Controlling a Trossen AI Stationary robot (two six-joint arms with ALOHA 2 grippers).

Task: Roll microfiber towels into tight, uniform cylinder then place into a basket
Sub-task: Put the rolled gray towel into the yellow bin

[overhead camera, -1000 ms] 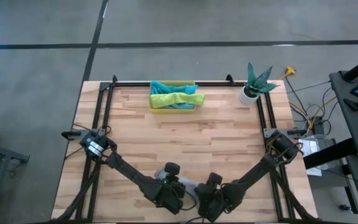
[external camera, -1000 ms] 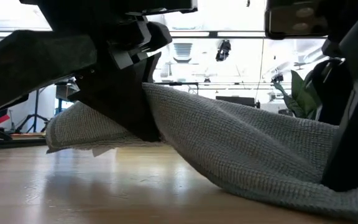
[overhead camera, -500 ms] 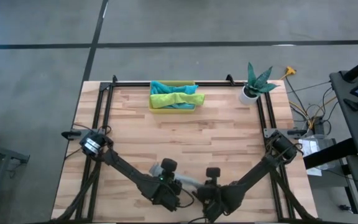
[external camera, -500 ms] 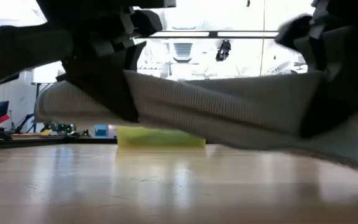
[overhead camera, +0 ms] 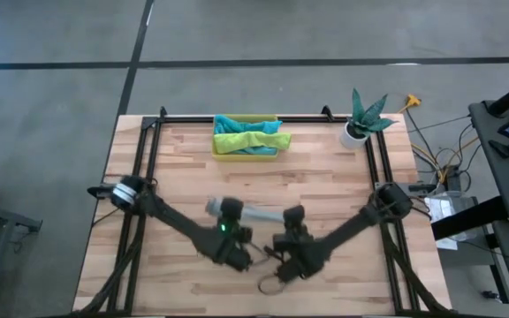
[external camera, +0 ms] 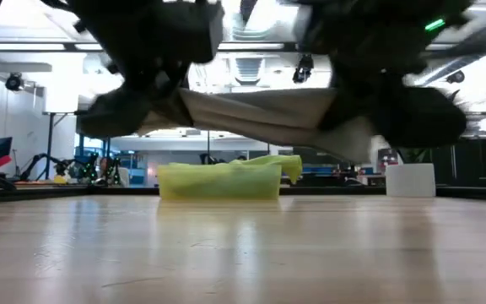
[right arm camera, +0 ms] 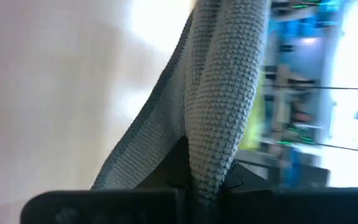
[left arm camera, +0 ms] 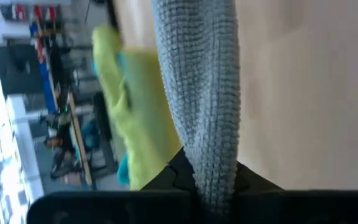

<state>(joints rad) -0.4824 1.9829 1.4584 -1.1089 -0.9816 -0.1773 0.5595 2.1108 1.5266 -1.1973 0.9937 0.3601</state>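
left fingers [overhead camera: 228,231]: clamped on grey towel [overhead camera: 256,215], one end
right fingers [overhead camera: 292,237]: clamped on other end
axis: roll spans both, parallel to basket [overhead camera: 244,152]
basket: straight ahead, far edge of surface [overhead camera: 325,185]

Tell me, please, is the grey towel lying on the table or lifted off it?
Lifted: the grey towel hangs clear above the table, stretched between both grippers.

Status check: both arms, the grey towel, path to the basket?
Left gripper, right gripper shut on grey towel. Towel airborne between them. Basket ahead, holding towels; nothing between.
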